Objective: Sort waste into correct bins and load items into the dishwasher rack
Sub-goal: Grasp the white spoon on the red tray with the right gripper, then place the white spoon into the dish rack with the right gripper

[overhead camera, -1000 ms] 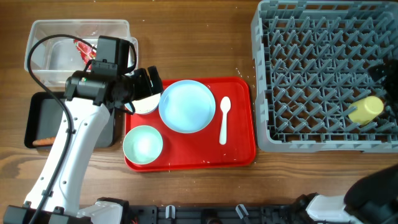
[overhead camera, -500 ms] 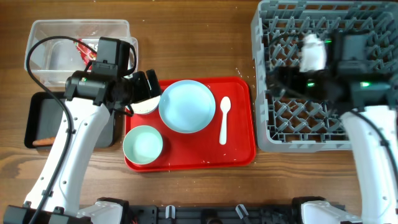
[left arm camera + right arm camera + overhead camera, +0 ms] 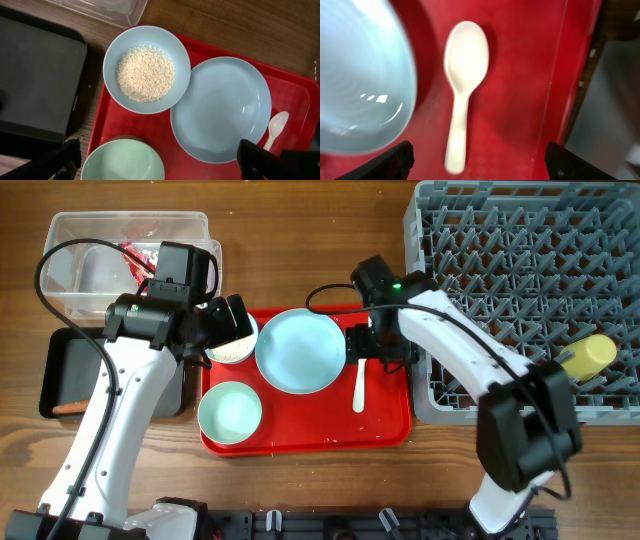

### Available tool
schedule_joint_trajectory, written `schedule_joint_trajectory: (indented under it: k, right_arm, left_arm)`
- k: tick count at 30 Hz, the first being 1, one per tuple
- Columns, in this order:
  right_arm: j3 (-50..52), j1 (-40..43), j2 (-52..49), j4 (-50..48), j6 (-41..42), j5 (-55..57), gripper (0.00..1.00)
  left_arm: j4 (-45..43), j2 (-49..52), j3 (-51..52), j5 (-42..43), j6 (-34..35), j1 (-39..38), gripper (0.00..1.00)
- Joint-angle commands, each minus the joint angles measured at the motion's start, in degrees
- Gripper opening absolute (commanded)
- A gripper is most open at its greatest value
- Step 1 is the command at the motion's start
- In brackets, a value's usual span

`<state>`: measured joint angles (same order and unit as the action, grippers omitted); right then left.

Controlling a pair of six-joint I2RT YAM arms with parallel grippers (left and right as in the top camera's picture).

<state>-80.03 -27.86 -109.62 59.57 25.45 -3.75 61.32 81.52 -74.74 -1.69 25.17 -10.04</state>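
The light-blue plate (image 3: 300,352), a whitish-blue bowl (image 3: 232,348) holding white rice (image 3: 145,73), a mint green bowl (image 3: 230,412) and the white spoon (image 3: 361,372) lie on the red tray. My left gripper (image 3: 225,320) is open above the rice bowl, its fingers (image 3: 160,167) spread wide and empty. My right gripper (image 3: 375,350) is open just above the spoon (image 3: 465,75), its fingers (image 3: 480,160) either side of the handle. The yellow cup (image 3: 588,357) lies in the grey rack (image 3: 520,290). The red wrapper (image 3: 135,258) is in the clear tub (image 3: 70,260). The carrot piece (image 3: 68,408) is in the black tray (image 3: 70,370).
The red tray (image 3: 385,420) sits between the two bins on the left and the rack on the right, its right edge close to the rack's wall. Bare wooden table shows along the top middle and the front.
My right arm has swung from over the rack to the left, down over the spoon on the red tray. My left gripper has shifted slightly, uncovering more of the rice bowl.
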Motion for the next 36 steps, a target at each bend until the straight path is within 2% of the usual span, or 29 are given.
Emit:
schedule_joint_trajectory:
  k: [1,7,10,14,20,27,31,34,36]
  right_arm:
    - [-0.13,-0.72,-4.2,-1.66,3.21,2.08,0.86]
    - [-0.11,-1.44,-7.3,-2.56,6.58,5.55,0.85]
    - [-0.11,-1.44,-7.3,-2.58,6.69,5.68,0.73]
    - [-0.09,-1.44,-7.3,-2.32,6.62,5.68,0.68]
    - [0.0,-1.44,-7.3,-1.88,6.64,5.64,0.68]
    - [4.68,-1.55,-7.3,-5.64,6.64,4.81,0.67]
    - [4.68,-1.55,-7.3,-5.81,6.64,4.79,0.54]
    - [4.68,-1.6,-7.3,-5.97,6.62,4.44,0.39]
    - [4.68,-1.6,-7.28,-6.21,6.62,3.67,0.33]
  left_arm:
    - [0.02,-0.94,-0.37,-0.96,0.76,0.31,1.0]
    - [0.04,-0.94,-0.37,-0.96,0.76,0.31,1.0]
    - [0.04,-0.94,-0.37,-0.96,0.76,0.31,1.0]
    - [0.07,-0.94,-0.37,-0.96,0.76,0.31,1.0]
    - [0.04,-0.94,-0.37,-0.96,0.76,0.31,1.0]
    - [0.04,-0.94,-0.37,-0.96,0.76,0.31,1.0]
    - [0.04,-0.94,-0.37,-0.96,0.76,0.31,1.0]
    - [0.04,-0.94,-0.37,-0.96,0.76,0.31,1.0]
    - [0.04,-0.94,-0.37,-0.96,0.76,0.31,1.0]
